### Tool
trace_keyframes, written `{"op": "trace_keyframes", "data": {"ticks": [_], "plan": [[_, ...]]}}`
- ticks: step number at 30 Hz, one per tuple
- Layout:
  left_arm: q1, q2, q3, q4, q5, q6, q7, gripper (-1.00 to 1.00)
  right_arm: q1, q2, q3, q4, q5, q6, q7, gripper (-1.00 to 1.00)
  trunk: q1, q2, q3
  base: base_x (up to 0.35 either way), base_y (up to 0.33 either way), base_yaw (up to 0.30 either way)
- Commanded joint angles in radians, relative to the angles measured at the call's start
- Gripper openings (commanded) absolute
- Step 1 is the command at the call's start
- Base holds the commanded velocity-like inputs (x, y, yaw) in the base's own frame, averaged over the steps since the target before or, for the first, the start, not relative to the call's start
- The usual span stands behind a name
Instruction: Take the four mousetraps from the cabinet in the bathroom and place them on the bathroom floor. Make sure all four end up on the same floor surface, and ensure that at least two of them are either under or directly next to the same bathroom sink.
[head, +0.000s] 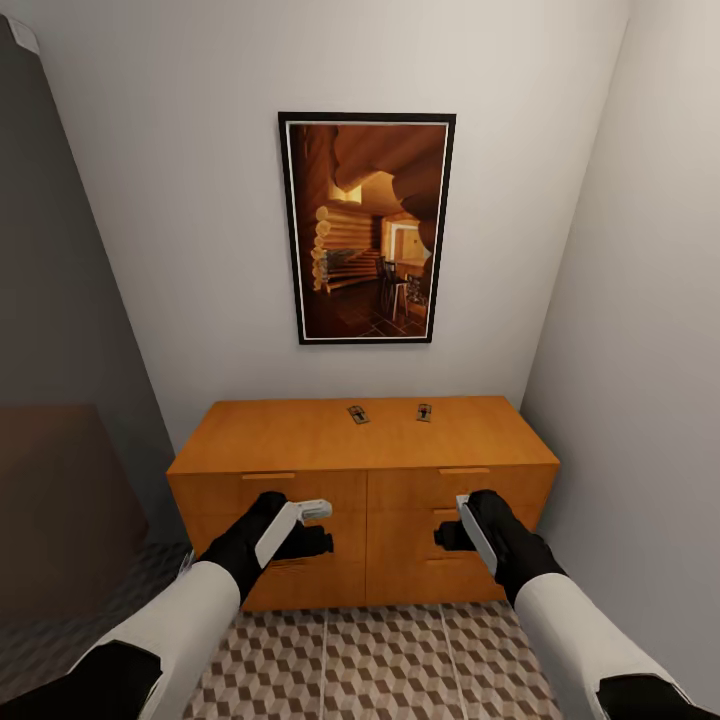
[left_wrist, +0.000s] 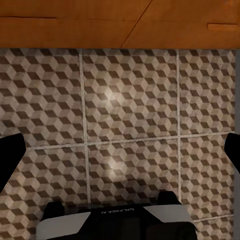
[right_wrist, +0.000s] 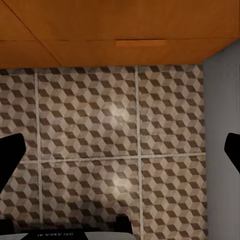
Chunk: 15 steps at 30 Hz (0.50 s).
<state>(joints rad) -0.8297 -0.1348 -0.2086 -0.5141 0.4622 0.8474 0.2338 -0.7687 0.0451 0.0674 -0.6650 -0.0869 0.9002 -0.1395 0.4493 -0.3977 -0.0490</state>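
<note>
On top of the cabinet (head: 362, 440), toward its rear edge below the framed picture (head: 366, 228), two mousetraps (head: 357, 414) (head: 424, 411) lie flat and apart. Left gripper (head: 318, 527) and right gripper (head: 450, 522) hover before the cabinet's drawer fronts over the bathroom floor (head: 400, 660), fingers spread wide, both empty. Each trap looks light, stiff and thin; gripping across the board's edges, clear of the metal parts, seems safest.

black-framed log cabin picture (head: 366, 228) on white wall (head: 180, 200), dark panel (head: 60, 420) at left
</note>
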Motion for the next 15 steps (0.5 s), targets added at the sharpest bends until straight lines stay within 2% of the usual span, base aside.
{"op": "trace_keyframes", "data": {"ticks": [1,4,11,15], "plan": [[-0.001,0.001,-0.005,-0.001,0.011,0.003,0.009,1.00,-0.001,0.000,0.003,-0.001,-0.009,0.004,-0.009,1.00,0.001,-0.002,-0.003,0.000,0.000,0.000],[-0.035,0.000,-0.005,-0.001,0.011,0.004,0.013,1.00,-0.056,0.019,0.003,0.004,-0.008,0.026,-0.025,1.00,0.001,-0.002,-0.003,0.000,0.000,0.000],[-0.087,-0.004,-0.004,-0.001,0.012,0.005,0.015,1.00,-0.126,0.048,0.003,0.008,-0.008,0.049,-0.086,1.00,0.001,-0.002,-0.003,0.000,0.000,0.000],[-0.111,-0.008,-0.004,-0.002,0.012,0.006,0.016,1.00,-0.153,0.055,0.003,0.009,-0.009,0.056,-0.114,1.00,0.001,-0.002,-0.003,0.000,0.000,0.000]]}}
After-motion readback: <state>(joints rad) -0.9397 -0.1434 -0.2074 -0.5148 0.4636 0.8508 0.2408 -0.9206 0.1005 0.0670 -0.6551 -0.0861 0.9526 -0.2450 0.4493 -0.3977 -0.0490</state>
